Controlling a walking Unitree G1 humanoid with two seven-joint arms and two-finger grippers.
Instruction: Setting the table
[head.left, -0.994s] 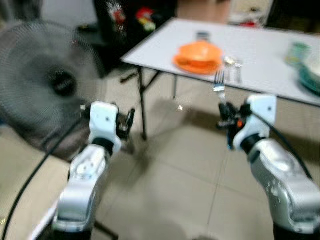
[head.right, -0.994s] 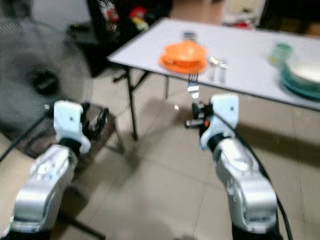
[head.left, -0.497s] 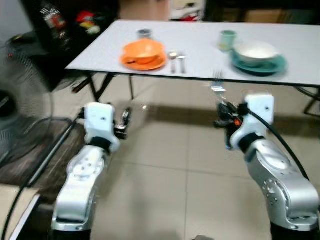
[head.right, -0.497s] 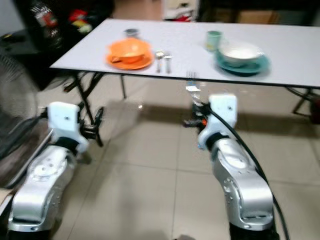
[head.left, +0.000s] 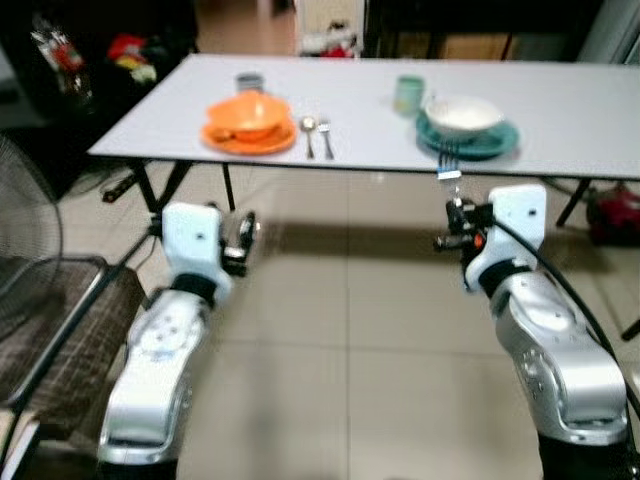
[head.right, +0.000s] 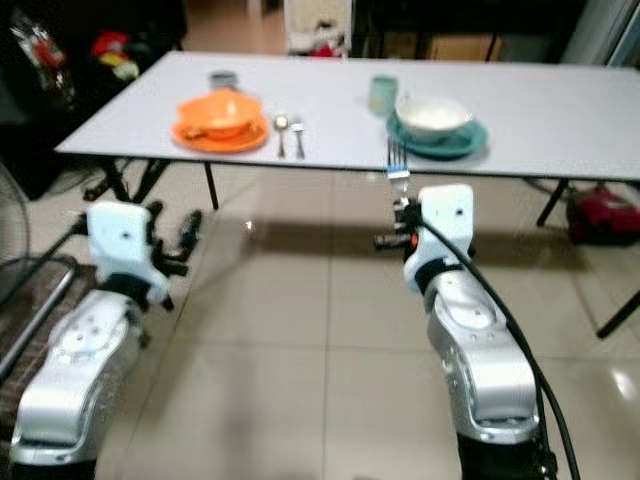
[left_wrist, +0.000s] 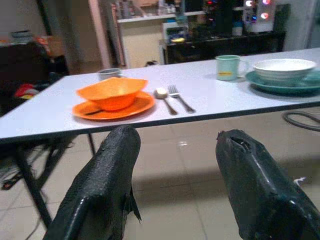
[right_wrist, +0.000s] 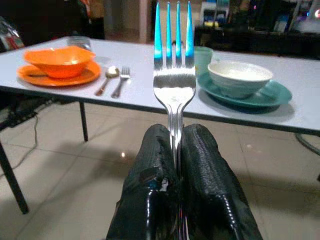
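My right gripper (head.left: 450, 212) is shut on a silver fork (right_wrist: 174, 75), held upright with its tines up, short of the white table's (head.left: 560, 110) near edge. On the table stand a teal plate (head.left: 490, 143) with a white bowl (head.left: 463, 112) and a green cup (head.left: 408, 94). Further left are an orange bowl on an orange plate (head.left: 248, 125), with a spoon (head.left: 309, 130) and a second fork (head.left: 325, 136) beside them. My left gripper (left_wrist: 175, 190) is open and holds nothing, raised over the floor in front of the table.
A small grey cup (head.left: 249, 81) stands behind the orange plate. A dark chair (head.left: 50, 320) and a fan (head.left: 12, 230) are at my left. A red object (head.left: 612, 212) lies on the floor under the table's right side. Tiled floor (head.left: 350, 330) lies between me and the table.
The camera has swung right and the table now lies square ahead, with the teal plate setting in view. The fan has slid off to the left. Both grippers keep their pose.
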